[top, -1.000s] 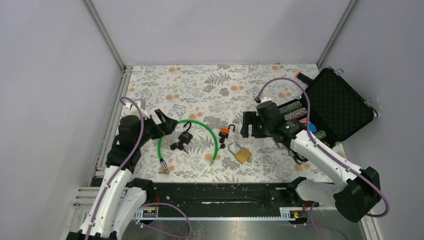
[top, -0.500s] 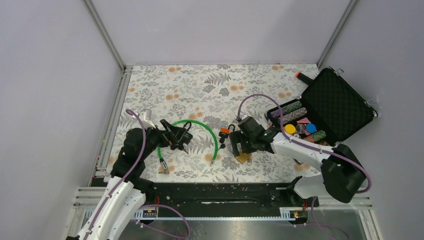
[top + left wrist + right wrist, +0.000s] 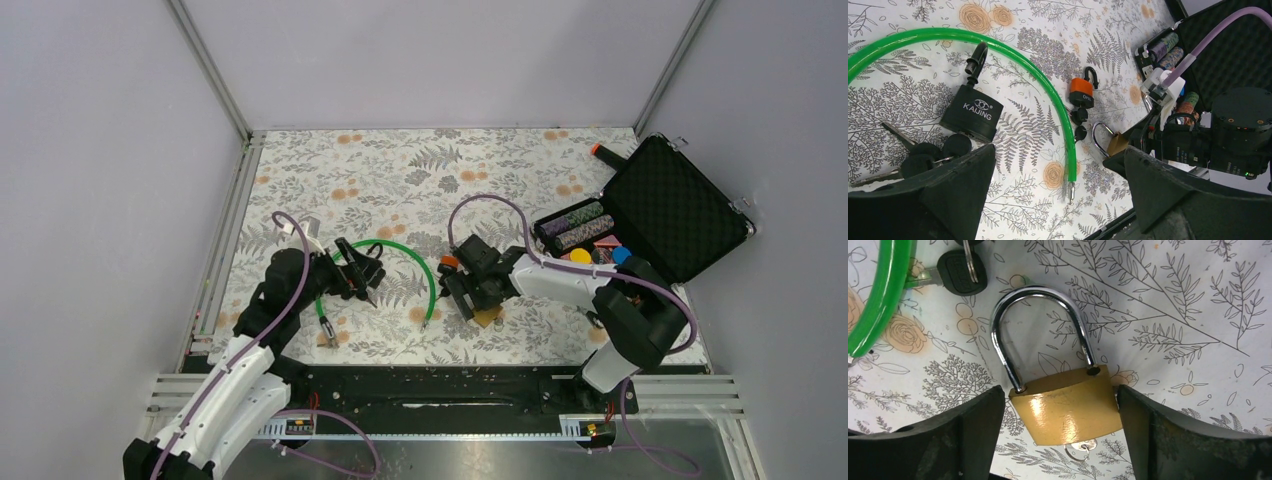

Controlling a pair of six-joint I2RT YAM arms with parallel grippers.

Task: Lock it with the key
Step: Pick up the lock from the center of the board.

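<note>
Our empty right gripper (image 3: 1060,392) spreads wide astride the brass padlock (image 3: 1068,410), likely heavy, rigid and slick; we'd pinch its flat body.

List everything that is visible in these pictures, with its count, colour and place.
brass padlock: 1, gold, between the right jaws
black padlock: 1, black, inside the green arc
orange padlock: 1, orange, outside that arc
cable lock: 1, green, curved, mid-table
keys: count unclear, black heads, beside black and orange padlocks
case: 1, black, open, far right
poker chips: rows, mixed colours, inside case
cloth: 1, floral, covers table
left gripper: 1, black, jaws open over the keys
right gripper: 1, black, jaws open astride brass padlock
</note>
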